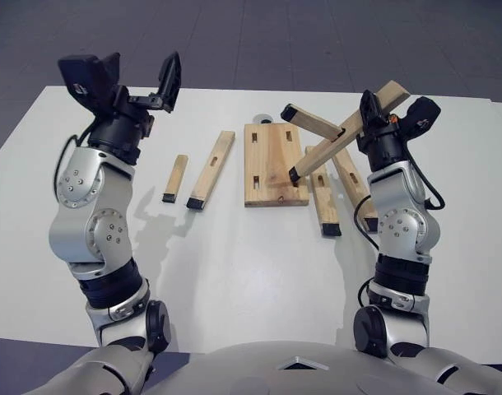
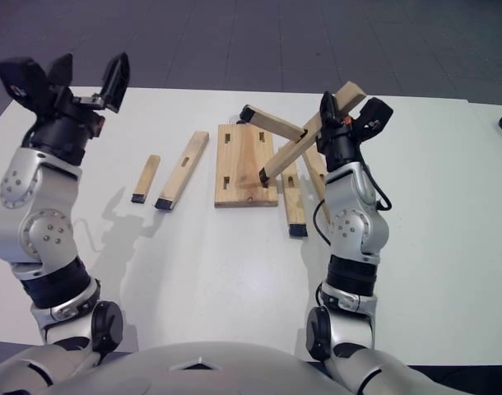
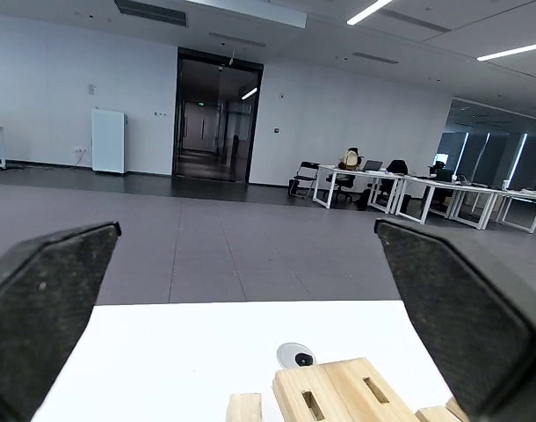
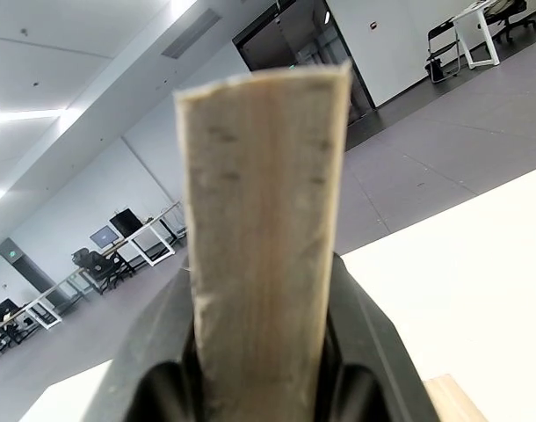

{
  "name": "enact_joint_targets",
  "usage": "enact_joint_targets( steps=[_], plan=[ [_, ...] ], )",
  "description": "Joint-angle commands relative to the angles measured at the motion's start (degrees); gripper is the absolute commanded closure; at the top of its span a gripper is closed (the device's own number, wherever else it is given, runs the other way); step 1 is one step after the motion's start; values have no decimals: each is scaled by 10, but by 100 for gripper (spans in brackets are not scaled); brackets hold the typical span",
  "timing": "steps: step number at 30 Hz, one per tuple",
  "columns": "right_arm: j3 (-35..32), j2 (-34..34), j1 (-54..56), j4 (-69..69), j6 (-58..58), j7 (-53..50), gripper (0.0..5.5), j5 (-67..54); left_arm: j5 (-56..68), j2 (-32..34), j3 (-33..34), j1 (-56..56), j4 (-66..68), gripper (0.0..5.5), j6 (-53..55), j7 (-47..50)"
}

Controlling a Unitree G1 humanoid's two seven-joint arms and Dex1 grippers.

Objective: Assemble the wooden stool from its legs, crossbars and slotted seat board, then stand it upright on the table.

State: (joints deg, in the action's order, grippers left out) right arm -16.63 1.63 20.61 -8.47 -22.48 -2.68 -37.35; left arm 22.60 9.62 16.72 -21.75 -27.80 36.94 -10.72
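Right gripper [image 1: 381, 115] is pinched on a leg [image 1: 325, 152] near its bare top end. The leg slants down and toward the middle of the worktop [image 1: 251, 271], so its black-capped foot sits at the right edge of the board [image 1: 267, 160]; can't tell if it's actually touching. A short crossbar is fitted into the held leg just below the gripper, raised off the worktop with its black cap pointing toward the board's far right corner. Two more legs [image 1: 323, 202] lie flat just right of the board, under the held one, and the outer one is partly hidden by the arm. The board lies flat mid-worktop, slots up, with a small round grommet [image 1: 263, 119] just past its far edge. Left of the board are a long bar [image 1: 211, 169] and a short bar [image 1: 176, 178], side by side. The left gripper [image 1: 142, 70] is up over the far left of the worktop, spread wide and holding nothing, well away from all the parts.
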Motion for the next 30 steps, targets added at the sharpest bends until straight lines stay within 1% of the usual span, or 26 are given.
enact_joint_targets(
  steps=[1, 6, 9, 13, 18, 21, 25, 30],
  plan=[
    [-15, -1, -29, -9, -17, -19, 448, -2, 1, -2, -22, 1, 6, 10, 4, 12],
    [-29, -7, -56, -71, -45, -41, 448, -46, 6, -5, -29, 5, 7, 10, -4, 26],
    [-40, -13, -64, -82, -53, -58, 448, -67, 6, -8, -29, 6, 13, 10, -10, 33],
    [-7, 4, -72, -82, -57, -60, 448, -21, 6, -8, -32, 9, 14, 10, -11, 38],
    [15, -16, -71, -65, -30, -52, 448, 2, 8, -12, -40, 7, 20, 10, -14, 40],
    [2, -29, -52, -42, -5, -54, 448, -4, 9, -15, -47, 5, 25, 10, -16, 40],
    [-22, -21, -22, -15, 16, -52, 448, -11, 9, -19, -54, 2, 31, 10, -20, 37],
    [-47, -30, -10, 14, 24, -58, 448, -29, 10, -19, -60, 1, 40, 10, -27, 36]
  ],
)
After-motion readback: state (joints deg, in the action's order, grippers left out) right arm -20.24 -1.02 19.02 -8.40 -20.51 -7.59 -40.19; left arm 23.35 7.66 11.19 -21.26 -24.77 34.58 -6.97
